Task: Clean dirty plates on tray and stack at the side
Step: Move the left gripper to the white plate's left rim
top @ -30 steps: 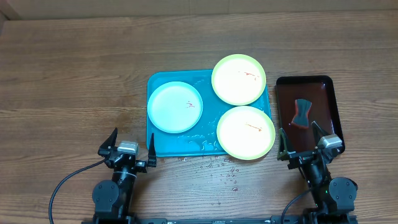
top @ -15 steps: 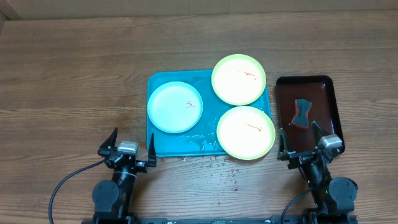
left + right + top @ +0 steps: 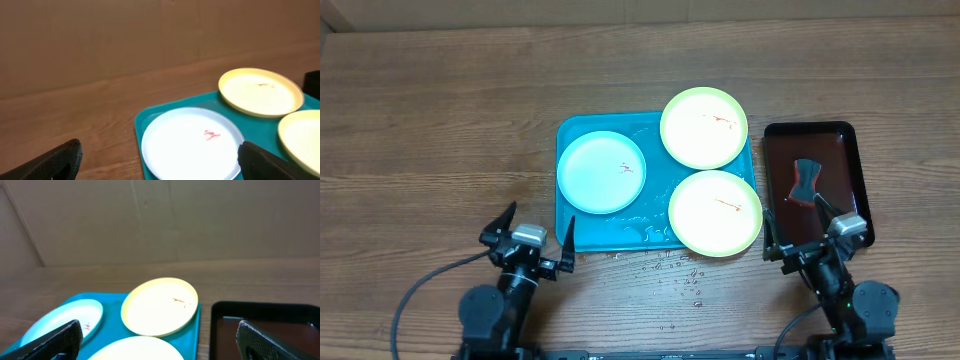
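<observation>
The turquoise tray (image 3: 592, 228) holds three plates. A pale blue-white plate (image 3: 601, 172) with a red smear lies at its left. Two yellow-green plates lie at its right, one far (image 3: 704, 127) and one near (image 3: 715, 212), each with a red smear. My left gripper (image 3: 534, 231) is open and empty near the tray's front left corner. My right gripper (image 3: 804, 222) is open and empty at the front of the dark tray. The left wrist view shows the blue-white plate (image 3: 192, 142) between the fingers (image 3: 159, 159). The right wrist view shows the far yellow-green plate (image 3: 160, 306) ahead of the fingers (image 3: 159, 339).
A smaller dark brown-black tray (image 3: 846, 165) stands right of the turquoise tray and holds a dark sponge (image 3: 806, 180). Water drops (image 3: 670, 270) lie on the wooden table in front of the turquoise tray. A cardboard wall (image 3: 100, 35) stands behind the table.
Both arms have shifted slightly. The left gripper has moved a little to the right and the right gripper a little to the left. The plates have not moved.
</observation>
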Motion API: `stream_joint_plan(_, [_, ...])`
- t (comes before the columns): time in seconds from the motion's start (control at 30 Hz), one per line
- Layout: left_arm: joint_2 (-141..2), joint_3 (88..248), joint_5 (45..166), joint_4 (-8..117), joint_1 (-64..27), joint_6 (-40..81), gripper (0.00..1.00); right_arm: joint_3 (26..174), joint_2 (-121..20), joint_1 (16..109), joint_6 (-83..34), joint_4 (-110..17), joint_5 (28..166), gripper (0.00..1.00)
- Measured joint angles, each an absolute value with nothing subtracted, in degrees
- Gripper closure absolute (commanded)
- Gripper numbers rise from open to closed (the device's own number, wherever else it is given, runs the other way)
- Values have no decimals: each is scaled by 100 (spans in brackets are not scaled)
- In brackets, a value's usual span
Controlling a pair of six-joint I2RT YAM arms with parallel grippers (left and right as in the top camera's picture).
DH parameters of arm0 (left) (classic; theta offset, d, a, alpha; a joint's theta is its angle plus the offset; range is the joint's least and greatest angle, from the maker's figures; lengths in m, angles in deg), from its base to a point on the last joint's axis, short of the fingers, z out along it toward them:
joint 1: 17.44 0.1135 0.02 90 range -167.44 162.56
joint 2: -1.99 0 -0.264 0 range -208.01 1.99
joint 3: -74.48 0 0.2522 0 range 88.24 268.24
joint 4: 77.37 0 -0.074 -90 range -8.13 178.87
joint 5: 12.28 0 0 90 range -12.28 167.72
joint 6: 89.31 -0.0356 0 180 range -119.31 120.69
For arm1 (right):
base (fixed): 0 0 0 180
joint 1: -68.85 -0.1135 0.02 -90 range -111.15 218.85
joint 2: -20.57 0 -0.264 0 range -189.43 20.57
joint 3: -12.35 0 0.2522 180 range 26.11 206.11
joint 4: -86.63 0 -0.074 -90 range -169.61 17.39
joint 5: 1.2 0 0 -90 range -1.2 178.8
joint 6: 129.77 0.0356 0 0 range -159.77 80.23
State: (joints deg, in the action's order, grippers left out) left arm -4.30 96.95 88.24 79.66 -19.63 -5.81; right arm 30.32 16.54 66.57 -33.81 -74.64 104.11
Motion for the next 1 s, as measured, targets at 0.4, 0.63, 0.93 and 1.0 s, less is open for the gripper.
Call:
stream_joint_plan(0.4, [-3745,13078,9194,6005,-1963,-986,0,6140,-611,6655,-3403,-5370,10487,0])
stream_joint_plan(0.63, [-6316,15642,9421,3703,-1963,-1005,1,8159,-2414,6657,-3407,-3475,10315,0])
stream_joint_plan(0.93, [-8010,16822,10081,2973,-1963,-831,0,9527,-4217,6655,-3394,-2343,10376,0])
stream_joint_plan(1.0, [-8206,16822,10177,2973,-1963,-693,0,9527,-4420,6657,-3388,-2343,10503,0])
